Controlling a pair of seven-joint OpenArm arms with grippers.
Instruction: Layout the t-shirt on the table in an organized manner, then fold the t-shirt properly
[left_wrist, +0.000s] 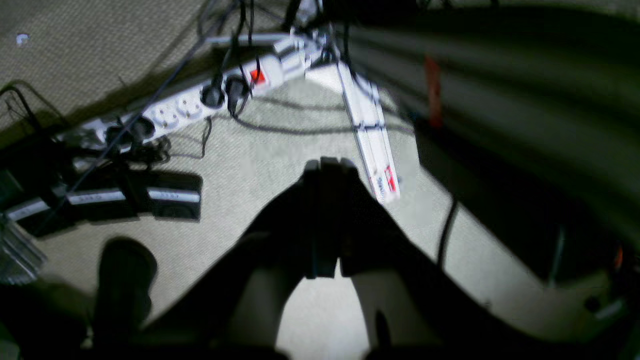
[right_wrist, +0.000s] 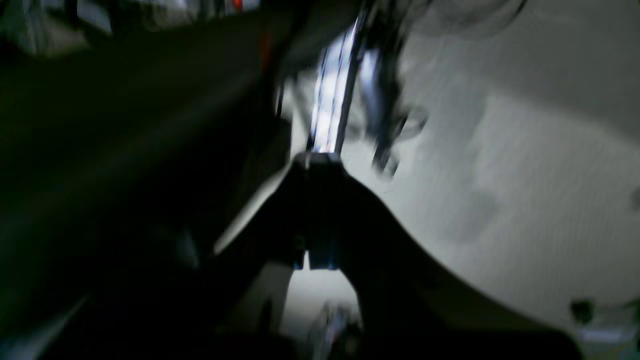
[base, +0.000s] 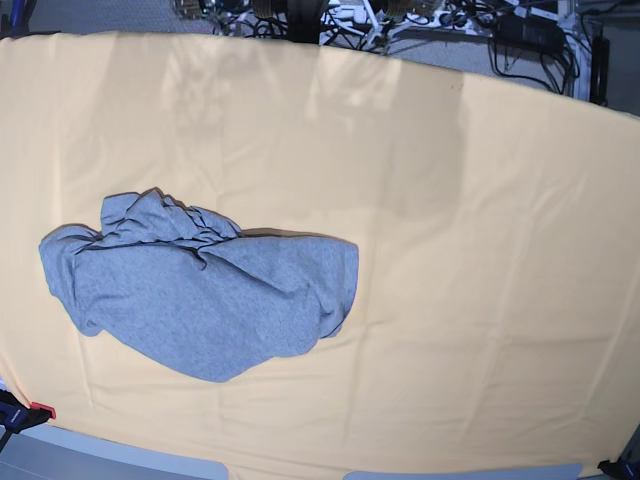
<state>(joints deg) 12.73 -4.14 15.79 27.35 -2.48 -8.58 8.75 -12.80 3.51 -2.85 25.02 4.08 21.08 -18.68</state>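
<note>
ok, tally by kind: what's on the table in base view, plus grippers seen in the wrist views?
t-shirt, blue, crumpled, on the table: 1
grippers, both shut and empty, over the floor: 2 (left gripper, right gripper)
Total: 3

t-shirt (base: 200, 300) bunched on table (base: 480, 250), toward the view's left

The right hand (right_wrist: 320, 167) fills the lower centre of the frame as a dark, blurred shape, its jaws pressed together. Pale carpeted floor (right_wrist: 525, 200) spreads to the right; a bright white strip (right_wrist: 330, 100) runs upward above the hand, with blurred dark cables (right_wrist: 387, 120) beside it.
</note>
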